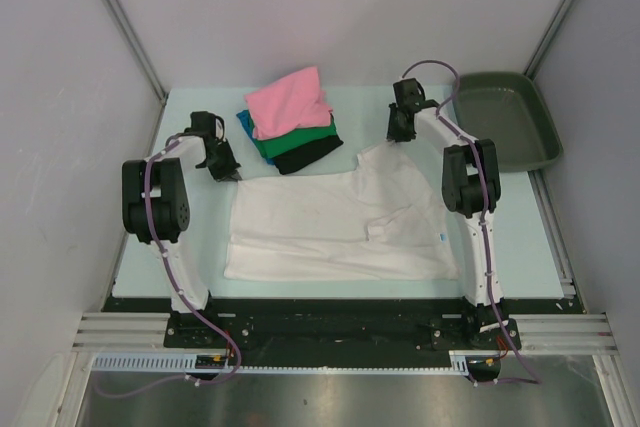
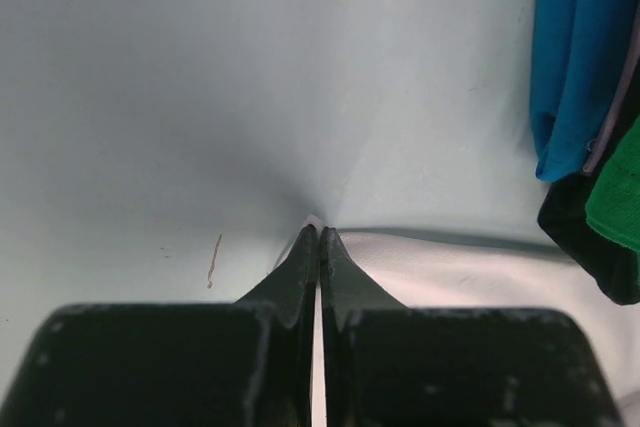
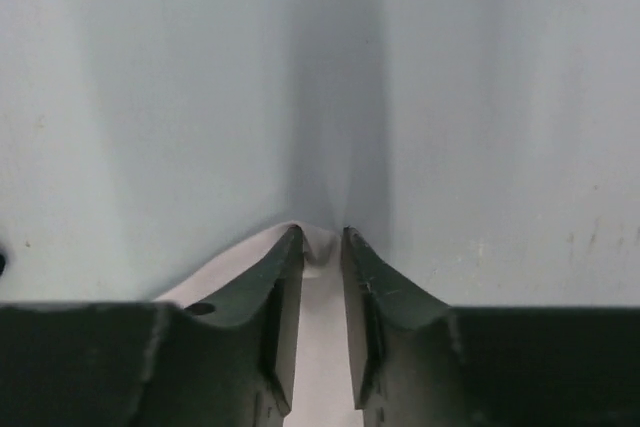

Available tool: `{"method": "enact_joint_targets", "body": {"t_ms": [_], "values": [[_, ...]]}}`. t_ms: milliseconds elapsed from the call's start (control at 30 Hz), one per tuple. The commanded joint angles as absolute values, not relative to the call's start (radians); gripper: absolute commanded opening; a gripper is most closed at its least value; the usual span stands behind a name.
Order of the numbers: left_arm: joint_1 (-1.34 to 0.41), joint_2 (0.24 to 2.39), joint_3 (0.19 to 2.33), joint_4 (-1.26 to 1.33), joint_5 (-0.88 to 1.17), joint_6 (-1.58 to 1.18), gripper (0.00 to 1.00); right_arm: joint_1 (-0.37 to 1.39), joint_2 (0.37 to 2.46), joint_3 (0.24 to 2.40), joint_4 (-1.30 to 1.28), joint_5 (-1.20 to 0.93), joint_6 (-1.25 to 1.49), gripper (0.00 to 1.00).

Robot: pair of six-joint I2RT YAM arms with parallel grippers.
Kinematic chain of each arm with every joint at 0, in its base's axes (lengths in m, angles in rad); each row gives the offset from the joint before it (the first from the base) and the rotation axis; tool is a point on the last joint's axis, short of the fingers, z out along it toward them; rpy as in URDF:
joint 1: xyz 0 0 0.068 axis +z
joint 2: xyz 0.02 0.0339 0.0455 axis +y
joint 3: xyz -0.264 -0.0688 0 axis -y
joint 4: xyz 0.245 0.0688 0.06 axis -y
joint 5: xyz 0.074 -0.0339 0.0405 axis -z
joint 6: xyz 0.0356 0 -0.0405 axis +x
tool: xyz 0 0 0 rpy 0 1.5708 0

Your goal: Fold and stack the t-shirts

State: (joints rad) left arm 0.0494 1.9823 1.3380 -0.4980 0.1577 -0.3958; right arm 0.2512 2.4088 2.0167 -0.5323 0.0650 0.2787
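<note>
A large white t-shirt [image 1: 320, 227] lies spread flat on the table. My left gripper [image 1: 226, 168] is at its far left corner. In the left wrist view the gripper [image 2: 320, 230] is shut on the shirt's corner [image 2: 480, 267]. My right gripper [image 1: 398, 134] is at the far right corner. In the right wrist view the gripper [image 3: 320, 237] is closing its jaws on a bunch of the white cloth [image 3: 322, 367]. A folded stack stands behind: pink [image 1: 290, 99] on top, then green, with black and teal-blue [image 1: 247, 123] beneath.
A dark grey-green tray [image 1: 505, 122] sits at the far right corner. The stack's teal-blue [image 2: 575, 57], green [image 2: 615, 192] and black [image 2: 590, 247] edges lie just right of my left gripper. Grey walls close in the table.
</note>
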Motion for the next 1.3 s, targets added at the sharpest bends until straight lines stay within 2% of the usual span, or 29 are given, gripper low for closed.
{"method": "enact_joint_targets", "body": {"t_ms": [0, 67, 267, 700, 1000, 1267], "values": [[0.060, 1.990, 1.313, -0.492, 0.149, -0.390, 0.00, 0.261, 2.425, 2.014, -0.551, 0.058, 0.290, 0.13], [0.058, 1.987, 1.313, -0.492, 0.146, -0.393, 0.00, 0.261, 2.428, 2.017, -0.555, 0.067, 0.291, 0.00], [0.060, 1.936, 1.304, -0.482, 0.144, -0.403, 0.00, 0.265, 2.361, 1.961, -0.505, 0.121, 0.276, 0.00], [0.064, 1.691, 1.208, -0.474, 0.199, -0.396, 0.00, 0.322, 1.820, 1.530, -0.430, 0.204, 0.256, 0.00], [0.066, 1.493, 1.045, -0.540, 0.176, -0.385, 0.00, 0.420, 1.445, 1.258, -0.546, 0.347, 0.328, 0.00], [0.066, 1.298, 0.894, -0.555, 0.268, -0.374, 0.00, 0.550, 1.142, 1.068, -0.741, 0.449, 0.489, 0.00]]}}
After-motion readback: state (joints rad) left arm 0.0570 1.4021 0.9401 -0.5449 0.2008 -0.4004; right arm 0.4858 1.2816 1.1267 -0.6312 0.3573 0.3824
